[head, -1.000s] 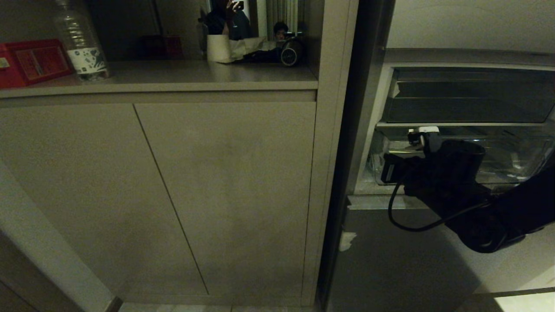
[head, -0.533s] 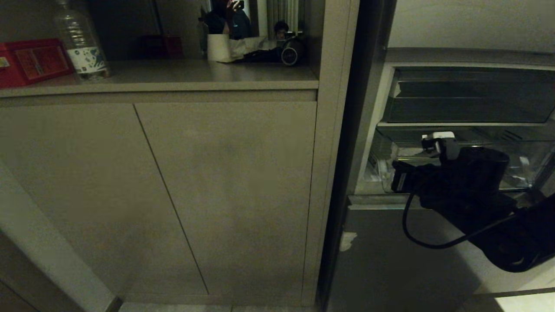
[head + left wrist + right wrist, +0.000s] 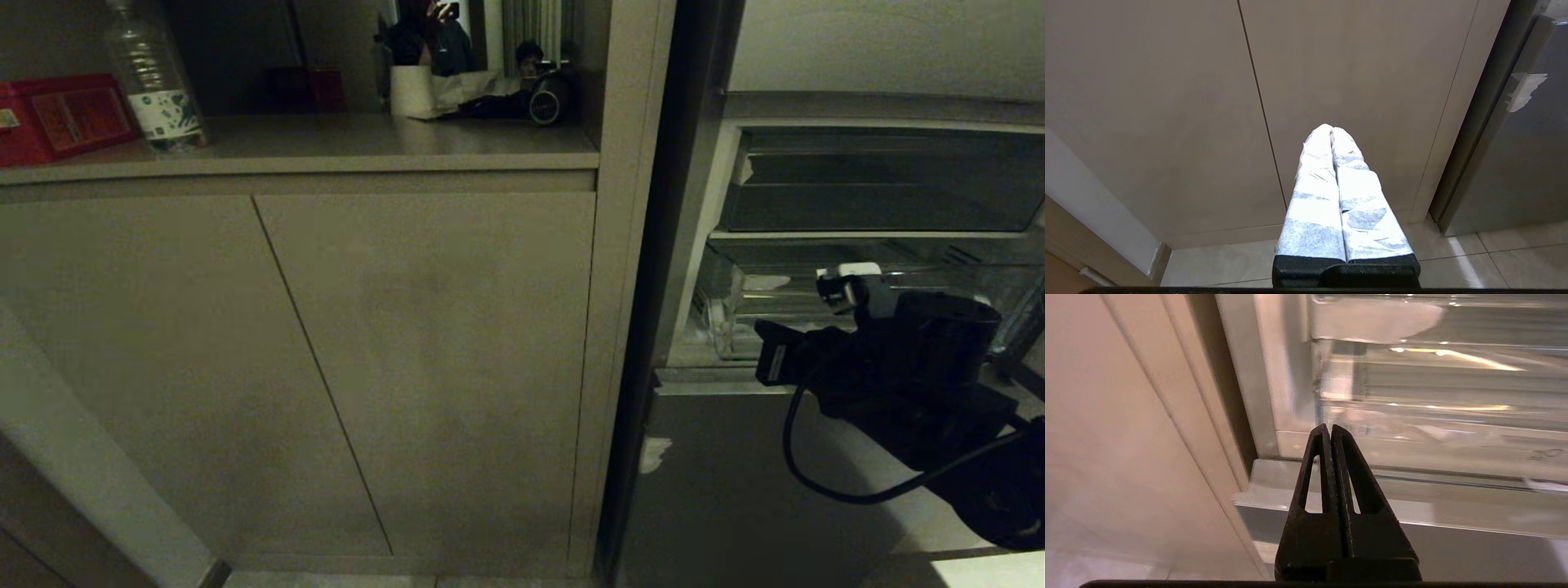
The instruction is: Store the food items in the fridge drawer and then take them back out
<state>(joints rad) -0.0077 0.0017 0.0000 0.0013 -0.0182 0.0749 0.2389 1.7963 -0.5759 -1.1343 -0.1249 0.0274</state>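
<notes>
Right end effector (image 3: pixel 1330 430): black fingers pressed flat together, clenched on nothing, pointing at the lower front edge of the fridge drawer (image 3: pixel 1437 396) and hanging just in front of it, apart from the clear lip. In the head view the right arm (image 3: pixel 906 367) is reaching in from the right, its black wrist block and looped cable lying across the drawer front.

Left end effector (image 3: pixel 1332 131): white-wrapped fingers closed tip to tip, holding nothing, hanging low before the beige cabinet doors (image 3: pixel 1257 102) above the tiled floor (image 3: pixel 1494 253).

Fridge drawer (image 3: pixel 735 310): transparent, sitting in the open grey fridge compartment under a darker shallow tray (image 3: pixel 882 180); its contents cannot be made out, and the food items are showing in no view.

Grey fridge panel (image 3: pixel 735 490): lying below the drawer, a pale torn patch on its left edge.

Surface (image 3: pixel 326 139): running above the cabinet doors, left of the fridge, carrying a clear water bottle (image 3: pixel 155 82), a red box (image 3: pixel 65 114) and a white cup (image 3: pixel 411 90).
</notes>
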